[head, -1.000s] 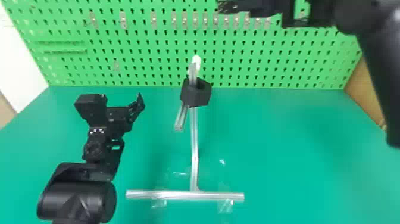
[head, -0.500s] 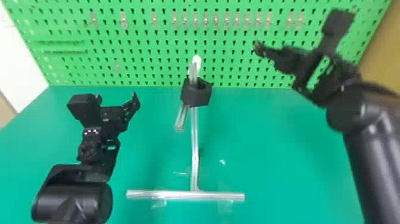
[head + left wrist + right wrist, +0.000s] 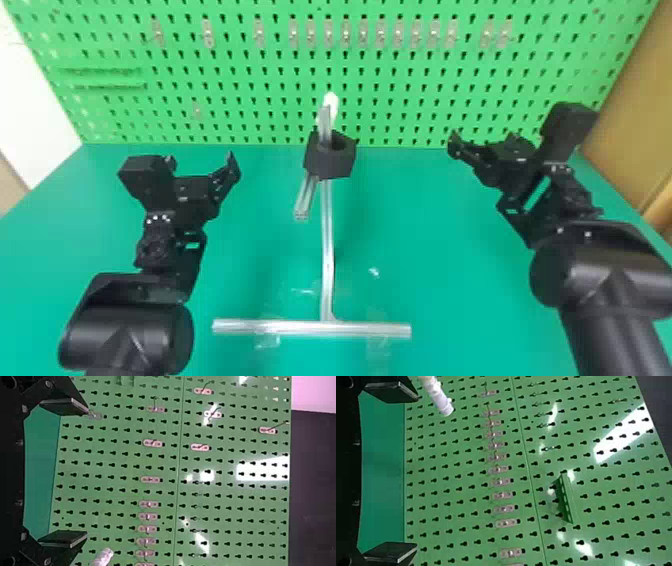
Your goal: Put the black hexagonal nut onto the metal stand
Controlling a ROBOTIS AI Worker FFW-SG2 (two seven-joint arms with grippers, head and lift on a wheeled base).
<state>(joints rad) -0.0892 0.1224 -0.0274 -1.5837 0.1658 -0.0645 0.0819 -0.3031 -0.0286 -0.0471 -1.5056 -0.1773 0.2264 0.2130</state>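
Observation:
The black hexagonal nut (image 3: 331, 159) sits around the upper part of the metal stand (image 3: 327, 250), whose upright passes through its hole and whose white tip rises above it. To the left of the stand, my left gripper (image 3: 202, 162) is open and touches nothing; in the left wrist view the left gripper (image 3: 65, 473) has its fingers wide apart. My right gripper (image 3: 482, 140) is to the right of the nut, clear of it. Nothing lies between the fingers of the right gripper (image 3: 391, 471) in the right wrist view, and they are spread.
A green pegboard (image 3: 400, 90) with small hooks stands behind the green table (image 3: 425, 240). A short metal bar (image 3: 306, 197) juts out below the nut, and the stand's crossbar (image 3: 370, 329) lies near the front. A brown panel (image 3: 630, 110) is at the right.
From high at the upper right, my right arm has come down and its gripper now hangs right of the stand. My left arm has barely moved. The nut stays on the stand.

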